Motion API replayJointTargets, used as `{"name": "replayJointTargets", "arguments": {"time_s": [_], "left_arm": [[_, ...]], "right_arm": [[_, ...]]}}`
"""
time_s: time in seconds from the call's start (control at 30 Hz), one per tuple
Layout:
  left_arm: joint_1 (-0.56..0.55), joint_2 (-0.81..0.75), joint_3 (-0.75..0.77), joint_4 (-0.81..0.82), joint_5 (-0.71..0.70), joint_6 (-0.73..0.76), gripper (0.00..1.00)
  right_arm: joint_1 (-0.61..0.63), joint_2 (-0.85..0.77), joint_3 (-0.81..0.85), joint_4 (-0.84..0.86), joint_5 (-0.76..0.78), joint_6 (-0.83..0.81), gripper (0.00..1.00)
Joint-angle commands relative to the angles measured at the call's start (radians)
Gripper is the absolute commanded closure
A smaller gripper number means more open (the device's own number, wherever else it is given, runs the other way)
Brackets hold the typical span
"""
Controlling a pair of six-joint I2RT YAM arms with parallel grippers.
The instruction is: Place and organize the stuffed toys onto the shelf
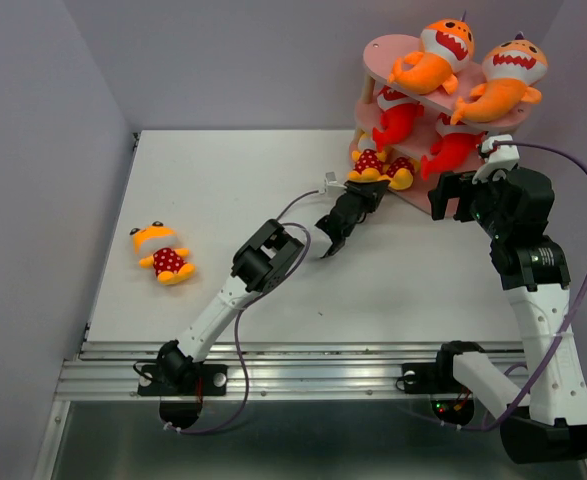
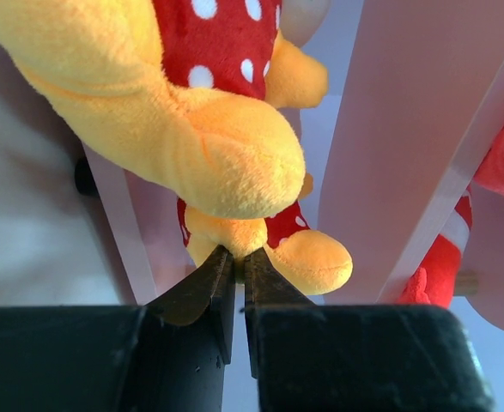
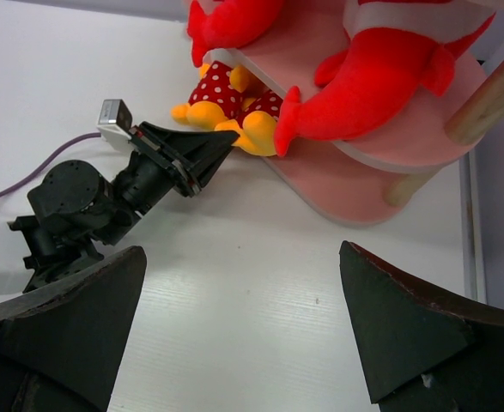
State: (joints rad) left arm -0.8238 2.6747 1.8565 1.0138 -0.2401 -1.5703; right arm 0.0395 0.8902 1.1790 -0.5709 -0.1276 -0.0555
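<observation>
At shelf [image 3: 337,184] bottom tier: left hand [image 2: 234,256] nearly closed, pinching dotted toy [image 2: 226,146] foot; right hand [image 3: 241,253] wide open.

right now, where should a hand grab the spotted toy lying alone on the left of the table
Pinch the toy across its red dotted belly, coming straight down. It lies flat on the table, head toward the far left, and the belly looks narrower than the head, with bare surface either side.
</observation>
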Motion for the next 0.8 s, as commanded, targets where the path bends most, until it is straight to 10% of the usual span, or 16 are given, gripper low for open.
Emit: {"name": "replayJointTargets", "arguments": {"time_s": [0.0,0.3,0.77], "left_arm": [[-0.008,-0.058,-0.029,0.086,-0.005,-0.023,1.0],[-0.008,-0.055,-0.057,0.092,0.002,-0.046,0.95],[-0.008,-0.058,-0.059,0.074,0.022,-0.048,0.46]], "right_arm": [[-0.016,-0.019,0.002,0.04,0.013,0.0,0.0],[-0.016,-0.02,0.001,0.04,0.013,0.002,0.0],[-0.016,-0.022,-0.001,0.042,0.016,-0.001,0.0]]}}
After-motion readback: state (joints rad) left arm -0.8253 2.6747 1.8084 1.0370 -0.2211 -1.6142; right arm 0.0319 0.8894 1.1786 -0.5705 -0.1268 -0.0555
